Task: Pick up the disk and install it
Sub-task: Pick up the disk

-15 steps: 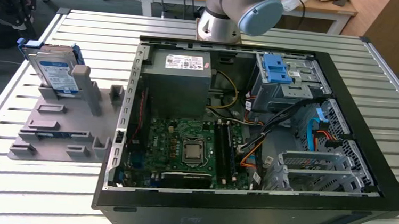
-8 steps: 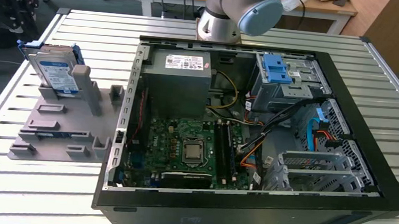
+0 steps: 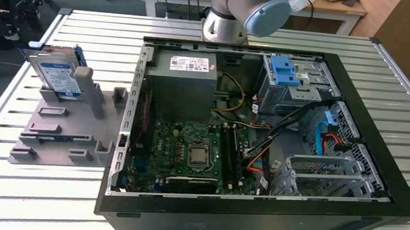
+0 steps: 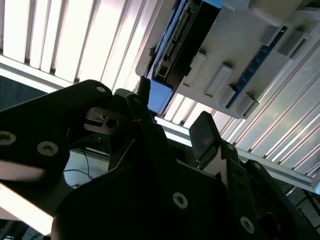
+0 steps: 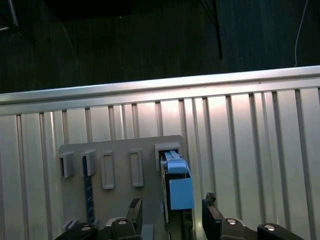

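The disk (image 3: 58,73), silver with a blue-and-white label and a blue carrier bracket, stands on edge in a slot of the grey holder (image 3: 65,131) at the exterior view's left, beside the open computer case. In the first wrist view the disk (image 5: 177,187) appears edge-on below my gripper (image 5: 172,210), whose two dark fingers stand apart on either side of its line with nothing held. In the second wrist view the disk (image 4: 175,45) and its blue tab lie just beyond the open gripper (image 4: 172,112), apart from the fingertips.
The open computer case (image 3: 377,161) lies on the slatted metal table (image 3: 38,190). Inside are a grey drive cage with a blue latch (image 3: 290,72), a power supply box (image 3: 186,72) and the motherboard (image 3: 195,152). The arm's base (image 3: 227,23) stands behind the case.
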Controlling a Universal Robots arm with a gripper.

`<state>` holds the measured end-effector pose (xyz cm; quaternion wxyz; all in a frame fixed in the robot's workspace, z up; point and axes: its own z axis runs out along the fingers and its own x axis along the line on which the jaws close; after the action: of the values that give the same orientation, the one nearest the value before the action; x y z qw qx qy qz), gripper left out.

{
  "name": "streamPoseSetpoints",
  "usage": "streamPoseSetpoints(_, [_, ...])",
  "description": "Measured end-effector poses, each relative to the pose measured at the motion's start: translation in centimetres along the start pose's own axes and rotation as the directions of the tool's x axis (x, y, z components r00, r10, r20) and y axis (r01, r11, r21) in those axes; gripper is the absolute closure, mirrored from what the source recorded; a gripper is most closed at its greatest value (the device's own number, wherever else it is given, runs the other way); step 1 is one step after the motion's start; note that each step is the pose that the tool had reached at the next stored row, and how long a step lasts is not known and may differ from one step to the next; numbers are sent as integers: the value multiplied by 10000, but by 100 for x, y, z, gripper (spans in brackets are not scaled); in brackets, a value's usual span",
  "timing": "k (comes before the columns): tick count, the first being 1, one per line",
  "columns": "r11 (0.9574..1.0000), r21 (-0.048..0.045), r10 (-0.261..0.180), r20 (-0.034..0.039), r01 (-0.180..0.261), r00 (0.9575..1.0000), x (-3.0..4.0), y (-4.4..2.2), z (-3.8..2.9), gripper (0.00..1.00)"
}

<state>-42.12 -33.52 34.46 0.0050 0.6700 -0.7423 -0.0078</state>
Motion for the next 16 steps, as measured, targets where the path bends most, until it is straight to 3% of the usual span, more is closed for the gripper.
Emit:
streamPoseSetpoints(7, [10000, 15, -8, 2, 8, 10000, -31, 24, 54, 41])
streamPoseSetpoints(16, [9999, 16, -117, 0, 117, 9999, -34, 24, 68, 41])
